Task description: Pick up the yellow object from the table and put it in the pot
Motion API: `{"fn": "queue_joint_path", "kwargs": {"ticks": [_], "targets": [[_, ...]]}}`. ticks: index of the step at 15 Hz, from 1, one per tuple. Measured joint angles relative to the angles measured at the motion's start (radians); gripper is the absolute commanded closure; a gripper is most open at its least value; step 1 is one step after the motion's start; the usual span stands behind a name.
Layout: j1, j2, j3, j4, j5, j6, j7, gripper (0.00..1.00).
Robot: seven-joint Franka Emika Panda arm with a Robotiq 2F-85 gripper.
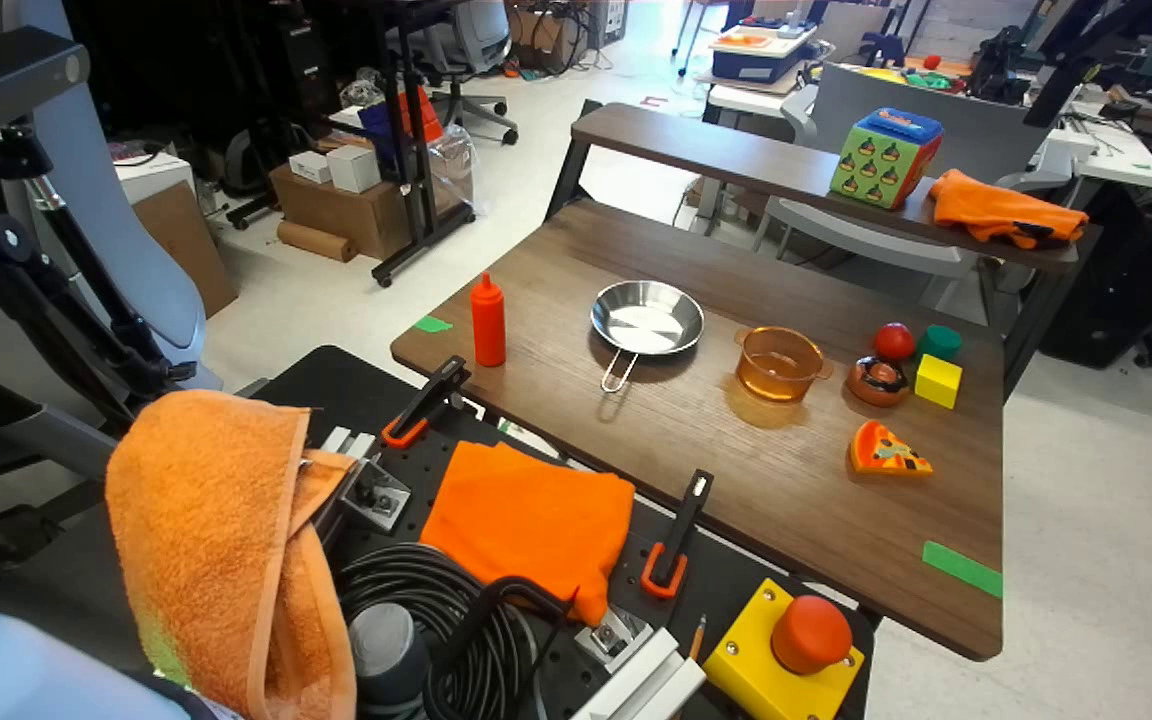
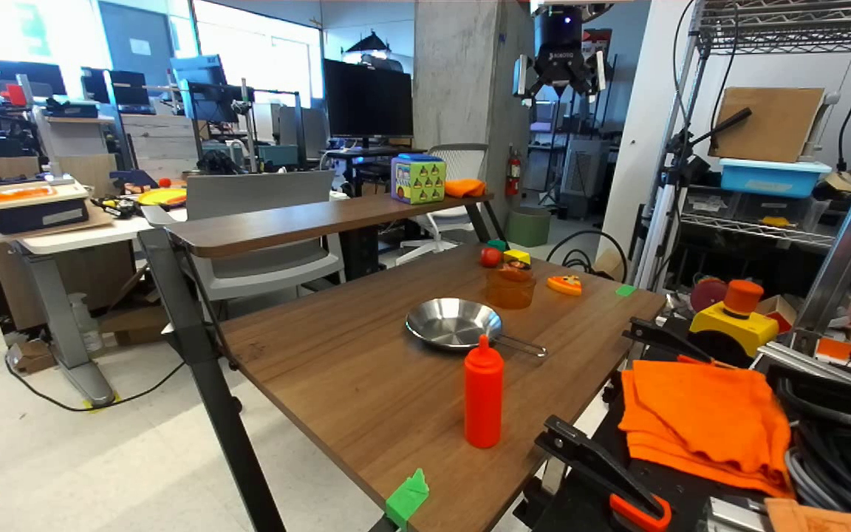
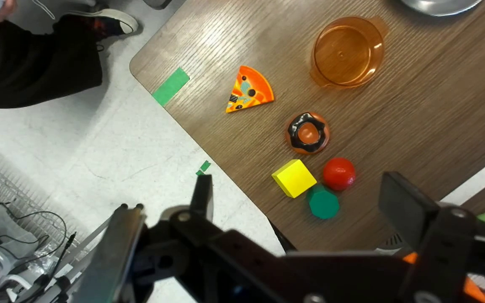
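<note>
The pot (image 1: 778,380) stands upright on the table (image 1: 786,490). It is round, low and of translucent amber material, with 2 side lugs; from above, its base is in full view inside the rim. The pan (image 1: 646,325) rests near it, shiny silver metal, round, with sloping walls, a polished interior and a looped wire handle.

The yellow block (image 3: 294,178) is on the table, outside the pot and well apart from it. It is cube-like, with flat, smooth faces. The green piece (image 3: 323,204), hexagonal at its top face, sits just beside it; contact between the 2 cannot be confirmed. The glossy red ball (image 3: 339,174) is also near. In the wrist view the doughnut (image 3: 307,134), a brown ring with dark glaze, lies between the yellow block and the pot. The pizza wedge (image 3: 251,90) is triangular, with coloured toppings.

The end effector (image 2: 561,81) hangs well above the level of the table, its 2 fingers spread wide.

The yellow block lies near an edge of the table. Open wood grain shows between the pot and the pizza wedge, and between the pan and the upright red bottle (image 1: 488,325). A raised shelf (image 1: 716,150) runs along a long side, carrying a patterned box (image 1: 884,165) and an orange cloth (image 1: 1006,212). Green tape (image 1: 963,570) marks the edge near a rounded corner.
</note>
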Motion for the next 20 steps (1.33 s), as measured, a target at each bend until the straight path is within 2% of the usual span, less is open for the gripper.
{"fn": "queue_joint_path", "kwargs": {"ticks": [20], "targets": [[-0.003,0.0,0.0,0.0,0.025,-0.004,0.0,0.0]]}}
